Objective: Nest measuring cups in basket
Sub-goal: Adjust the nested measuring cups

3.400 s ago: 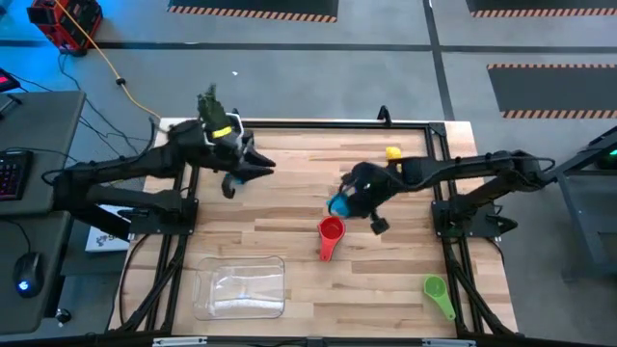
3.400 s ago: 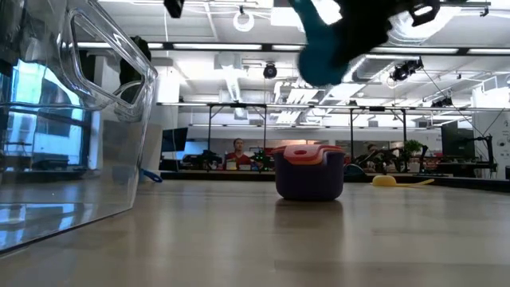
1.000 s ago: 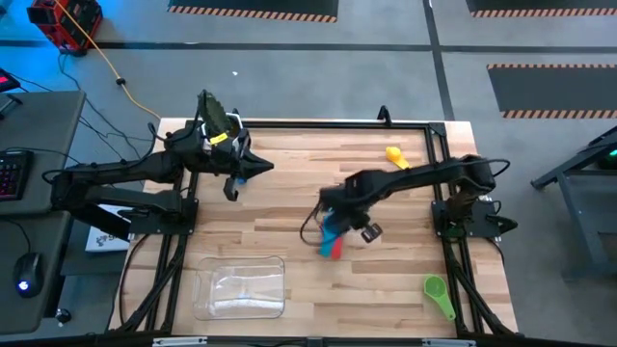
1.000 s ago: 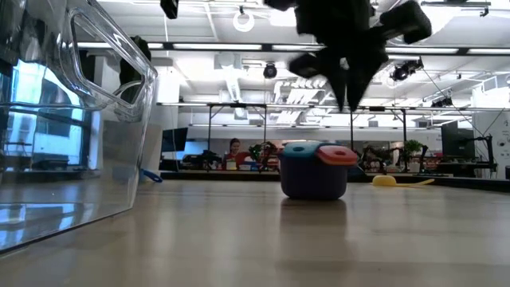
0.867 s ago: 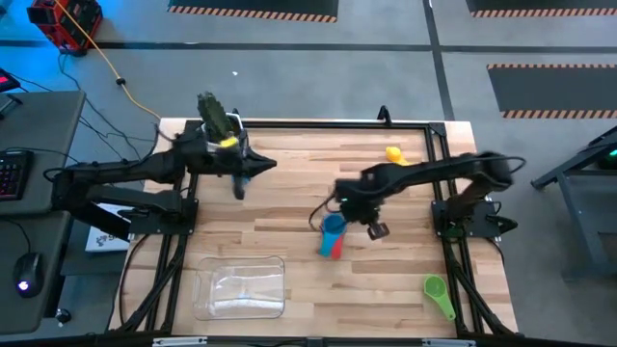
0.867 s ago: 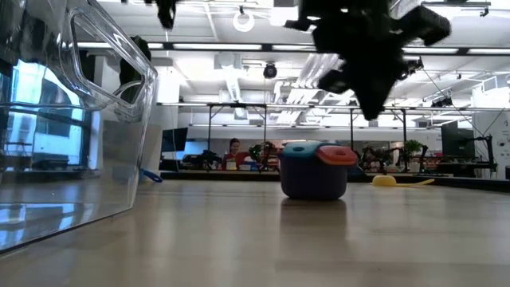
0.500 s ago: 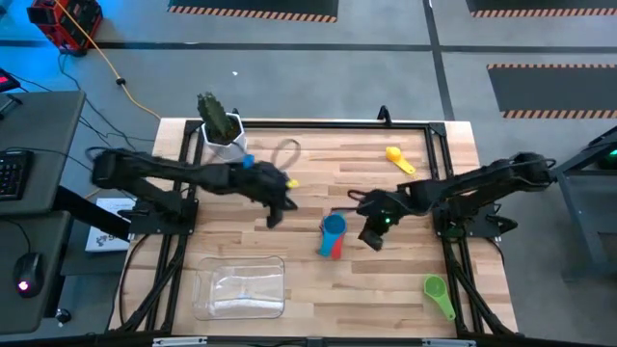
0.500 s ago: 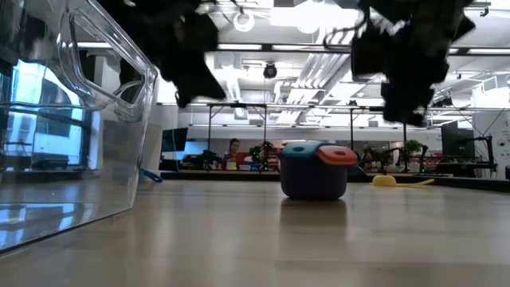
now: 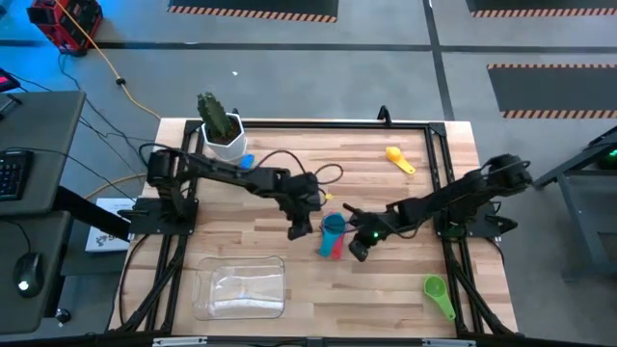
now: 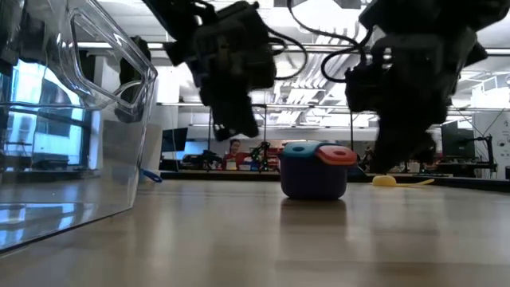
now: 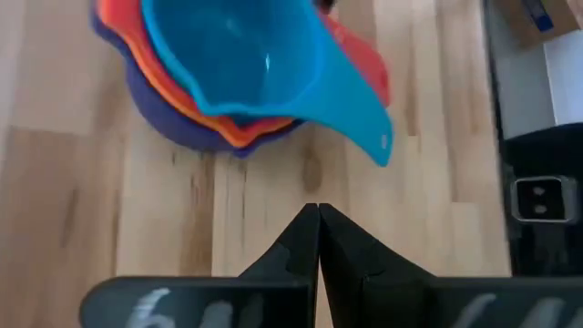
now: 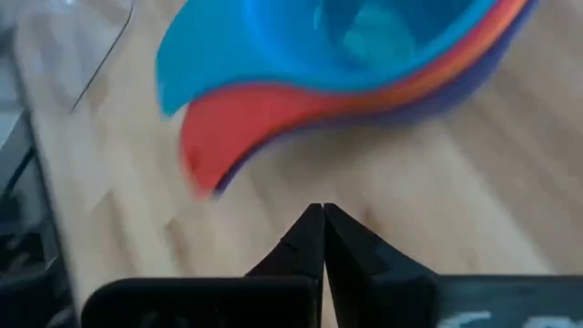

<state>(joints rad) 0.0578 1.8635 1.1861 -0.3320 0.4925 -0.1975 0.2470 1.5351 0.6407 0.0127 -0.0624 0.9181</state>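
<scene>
A stack of nested measuring cups (image 9: 333,231) stands on the table's middle: light blue on top, then orange and red, in a dark blue cup (image 10: 312,182). Their handles fan out in the left wrist view (image 11: 360,118) and the right wrist view (image 12: 228,137). My left gripper (image 9: 299,229) hangs shut just left of the stack. My right gripper (image 9: 356,250) is shut just right and near of it. Neither touches the stack. The clear basket (image 9: 241,286) sits near the near-left corner. A yellow cup (image 9: 398,159) and a green cup (image 9: 439,293) lie apart on the right.
A white cactus pot (image 9: 224,133) stands at the far-left corner with a small blue thing (image 9: 246,162) beside it. A loose cable (image 9: 323,175) loops off the left arm. The basket's wall (image 10: 80,119) fills the low view's left. Bare wood lies between basket and stack.
My left arm has swung from beside the cactus pot toward the table's right and near side, ending beside the stack. My right gripper has drawn off the stack toward the right, then dropped lower toward the near side. The stack has stayed put.
</scene>
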